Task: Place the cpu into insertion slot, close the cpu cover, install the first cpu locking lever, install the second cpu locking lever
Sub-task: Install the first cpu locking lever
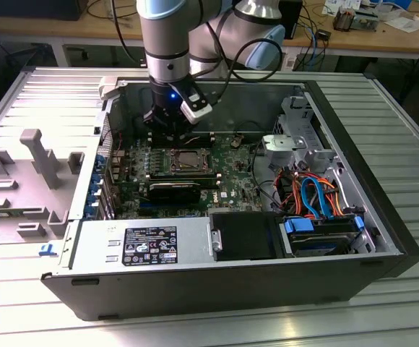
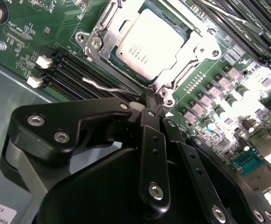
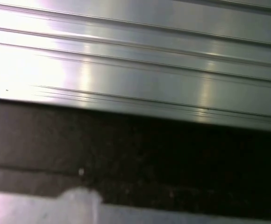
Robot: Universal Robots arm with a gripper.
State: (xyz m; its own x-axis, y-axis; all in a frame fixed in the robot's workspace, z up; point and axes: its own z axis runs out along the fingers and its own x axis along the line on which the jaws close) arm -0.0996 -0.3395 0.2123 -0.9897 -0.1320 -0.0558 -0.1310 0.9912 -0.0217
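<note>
Reaching down into the open computer case (image 1: 383,238), the gripper (image 2: 150,103) had its dark fingers drawn together, pinched on the end of a thin wire locking lever (image 2: 100,86) right at one corner of the insertion slot (image 2: 98,37). In the exterior view the gripper (image 1: 167,126) stood just behind the socket, at the edge nearer the case's back wall. The cpu (image 2: 147,42) lay flat in the slot just beyond the fingertips, close but untouched, its silvery top facing up and its corners lined up with the socket frame. The cpu cover (image 2: 198,44) was folded down around the chip, which showed through its square window. The lever's long axis ran along one side of the socket, beside the black memory slots (image 2: 74,74), with its curved free end pointing away from the gripper; how much of its other end sat inside the grip was hidden by the fingers. In the exterior view the cpu (image 1: 184,160) appeared as a small pale square on the green motherboard (image 1: 231,181), with a long black block (image 1: 175,189) just in front of it — the lever was too fine to make out there. The first wrist view gave ribbed metal table surface (image 3: 135,56) over a dark band that was hard to identify.
</note>
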